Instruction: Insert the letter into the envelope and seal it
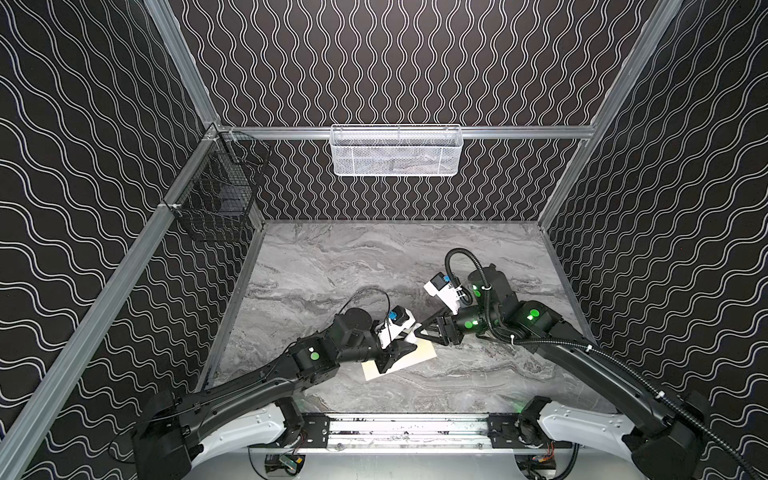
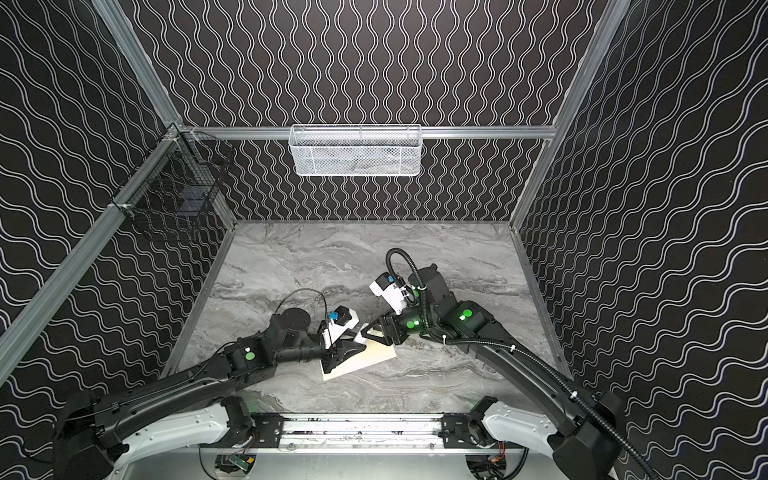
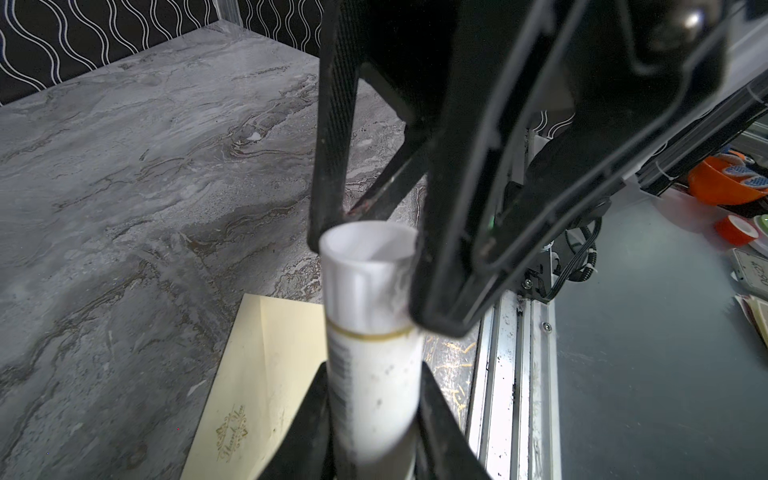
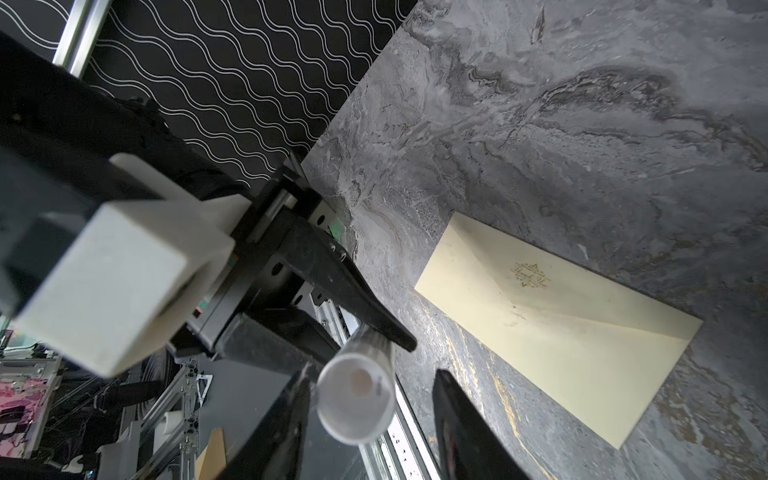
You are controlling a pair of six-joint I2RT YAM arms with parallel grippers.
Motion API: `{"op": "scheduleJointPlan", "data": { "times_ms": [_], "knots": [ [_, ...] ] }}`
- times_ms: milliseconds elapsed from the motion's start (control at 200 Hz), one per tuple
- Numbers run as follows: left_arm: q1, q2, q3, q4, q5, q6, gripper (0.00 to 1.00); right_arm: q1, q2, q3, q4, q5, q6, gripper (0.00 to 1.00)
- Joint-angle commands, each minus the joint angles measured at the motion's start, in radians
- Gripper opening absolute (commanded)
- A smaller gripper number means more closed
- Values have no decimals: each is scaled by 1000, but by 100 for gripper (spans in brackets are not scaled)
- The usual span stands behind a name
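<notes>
Gripping a white tube in the left end effector, both black fingers closed hard against the lower body, below a thin gold band. Aiming the tube's free end straight at the right end effector. Straddling that end with the right jaws part-way open: touching or nearly touching one finger in the right wrist view, separated by a plain gap from the opposite finger, so not clamped there. Meeting nose to nose in both top views, over the near half of the worktop, left arm in from the left, right arm in from the right. Hovering over the envelope, cream and rectangular, lying flat on the grey marbled worktop directly beneath the left end effector and partly hidden by it from above. Showing the flap side up, flap folded down, small gold emblem near the flap's point; glued or not, cannot tell. Farther out, hanging on the back rail, a white mesh basket; hanging on the left rail, a black wire basket.
</notes>
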Motion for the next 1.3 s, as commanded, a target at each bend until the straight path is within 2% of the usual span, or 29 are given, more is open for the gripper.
{"op": "scheduleJointPlan", "data": {
  "times_ms": [0,100,385,535,671,726,821,1031,1146,1296],
  "knots": [
    [-4,4,17,-2,-5,19,0,3,18,10,-15,-45,10,45],
    [-6,-8,17,-4,-11,15,0,8,44,48,-31,-63,-4,35],
    [-7,-16,29,-33,-14,14,0,23,89,87,-59,-69,-33,40],
    [-8,-13,32,-44,-17,13,0,32,107,95,-75,-85,-42,32],
    [-8,-6,38,-52,-22,14,0,37,118,91,-79,-82,-47,28],
    [-8,-7,38,-52,-22,16,0,37,122,88,-77,-83,-47,29],
    [-8,-8,37,-54,-26,16,0,38,124,84,-77,-84,-48,36],
    [-8,-8,36,-52,-31,13,0,38,136,84,-86,-84,-56,37],
    [-8,-1,40,-60,-35,10,0,38,147,81,-82,-95,-61,33],
    [-8,-10,33,-54,-43,7,0,38,142,79,-65,-98,-60,19]
  ]
}}
